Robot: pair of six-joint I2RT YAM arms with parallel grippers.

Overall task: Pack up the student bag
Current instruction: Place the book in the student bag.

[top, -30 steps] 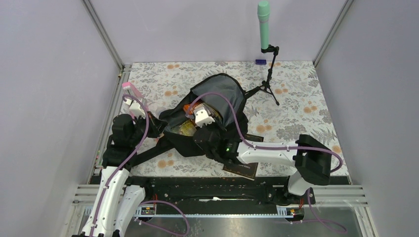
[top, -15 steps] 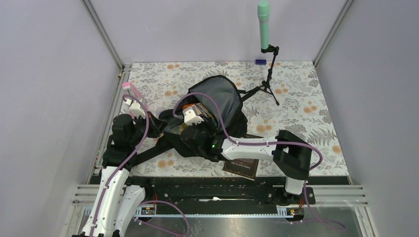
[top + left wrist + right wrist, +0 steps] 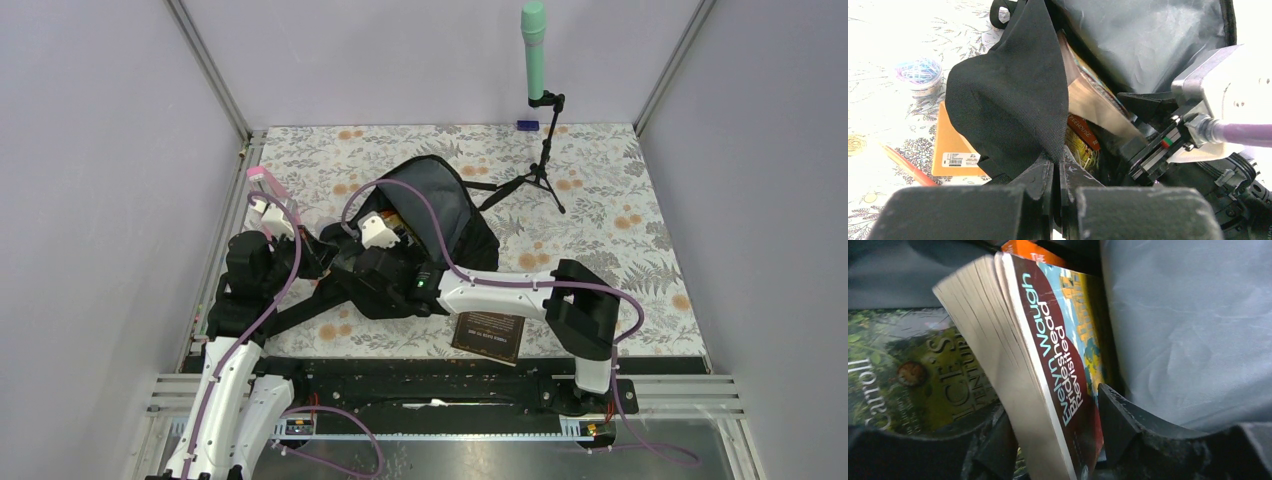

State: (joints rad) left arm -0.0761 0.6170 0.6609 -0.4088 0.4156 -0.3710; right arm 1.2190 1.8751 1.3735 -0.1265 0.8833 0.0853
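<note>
**A:** Where is the student bag (image 3: 450, 195)?

**B:** It lies on the table (image 3: 600, 200), a little left of centre, with its mouth gaping and the grey lining showing.

**A:** What's inside?

**B:** A green Alice book (image 3: 923, 375) lies flat, and an orange book (image 3: 1033, 252) sits behind it. A paperback (image 3: 1058, 370), Brideshead Revisited, stands on edge against the lining.

**A:** And the hands?

**B:** The left hand (image 3: 1055, 175) is pressed together on the bag's black flap, holding the mouth open. The right hand (image 3: 1053, 415) is inside the bag with a finger on each side of the paperback. I cannot tell whether it is gripping the book or standing loose around it.

**A:** How far along, then?

**B:** Partway, I'd judge. Outside the bag are a dark book (image 3: 487, 335) by the right arm, and on the left a tan notebook (image 3: 950, 145), a red pencil (image 3: 903, 165) and a pot of paper clips (image 3: 920, 75). The bag isn't zipped yet either.
</note>
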